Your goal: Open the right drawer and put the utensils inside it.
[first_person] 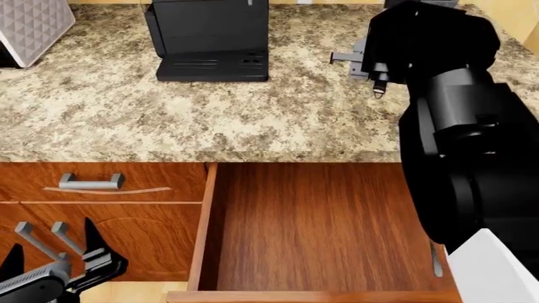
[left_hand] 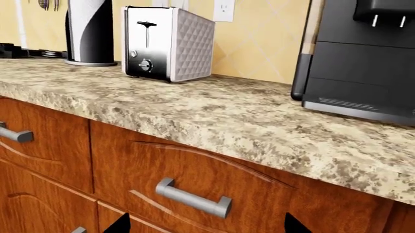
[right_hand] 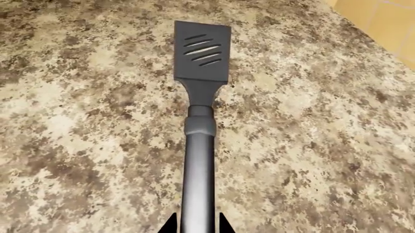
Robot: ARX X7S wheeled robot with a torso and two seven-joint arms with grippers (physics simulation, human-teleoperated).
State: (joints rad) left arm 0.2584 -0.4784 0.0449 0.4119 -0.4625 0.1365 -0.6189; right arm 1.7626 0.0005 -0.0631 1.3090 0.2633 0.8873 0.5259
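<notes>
Head view: right drawer pulled out below the speckled granite countertop, wood-grain floor showing
Spoon: thin grey utensil lies in the drawer, partly hidden behind the right arm
Right gripper: fingertips sit close on either side of the spatula handle, holding it
Spatula: slotted blade over the countertop; contact with the stone unclear
Left gripper: low beside the cabinet fronts, fingers spread wide, nothing between them
Left wrist view: toaster, black coffee machine and a narrower grooved drawer front
</notes>
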